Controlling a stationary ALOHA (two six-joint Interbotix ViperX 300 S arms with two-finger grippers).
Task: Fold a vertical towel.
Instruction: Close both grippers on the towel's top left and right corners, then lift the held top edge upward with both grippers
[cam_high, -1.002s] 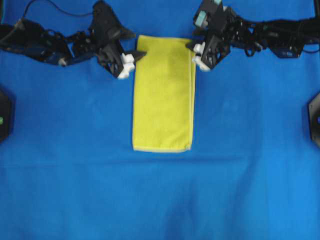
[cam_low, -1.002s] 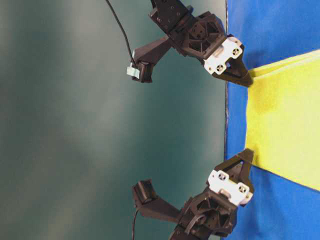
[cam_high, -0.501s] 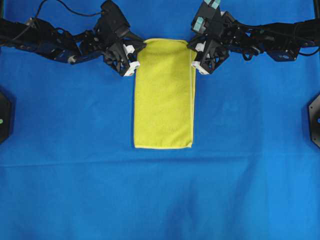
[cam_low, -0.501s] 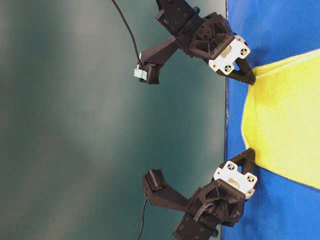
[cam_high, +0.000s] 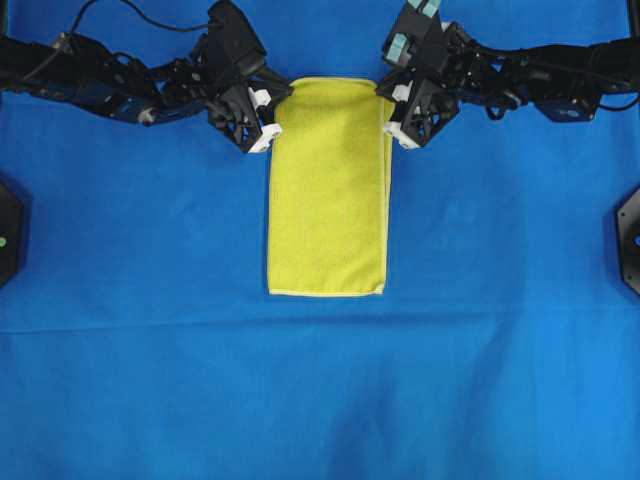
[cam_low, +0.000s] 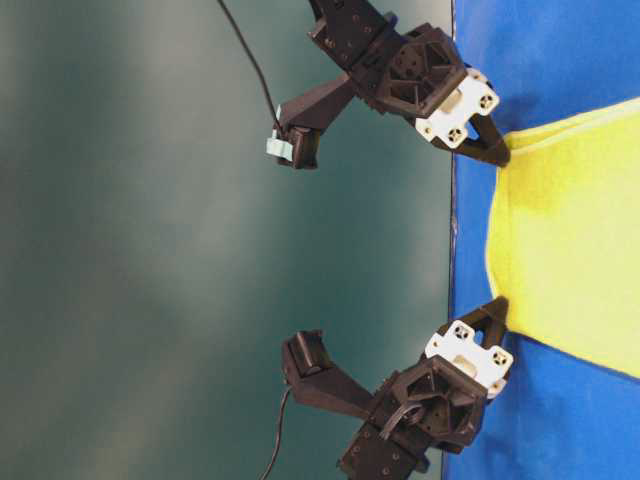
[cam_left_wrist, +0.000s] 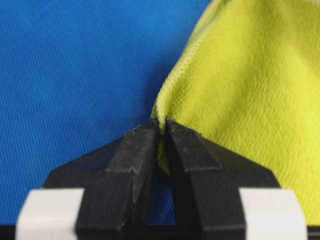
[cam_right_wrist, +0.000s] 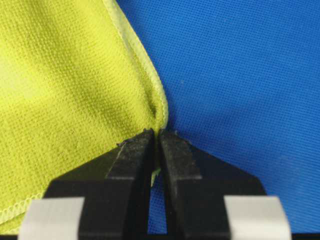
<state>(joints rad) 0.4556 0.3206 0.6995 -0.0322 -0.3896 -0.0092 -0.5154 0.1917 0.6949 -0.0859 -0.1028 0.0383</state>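
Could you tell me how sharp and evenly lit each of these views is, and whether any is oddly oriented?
Overhead: soft, slightly blurred, evenly lit, with only faint shadow beside the towel. Table-level: turned sideways, murky green backdrop, arms fairly crisp. Left wrist: cloth weave sharp, left claw in the near foreground softer. Right wrist: equally sharp weave and stitching around the right claw, no glare.

The yellow towel (cam_high: 327, 190) lies lengthwise, seemingly doubled over, its far corners lifted and pinched.
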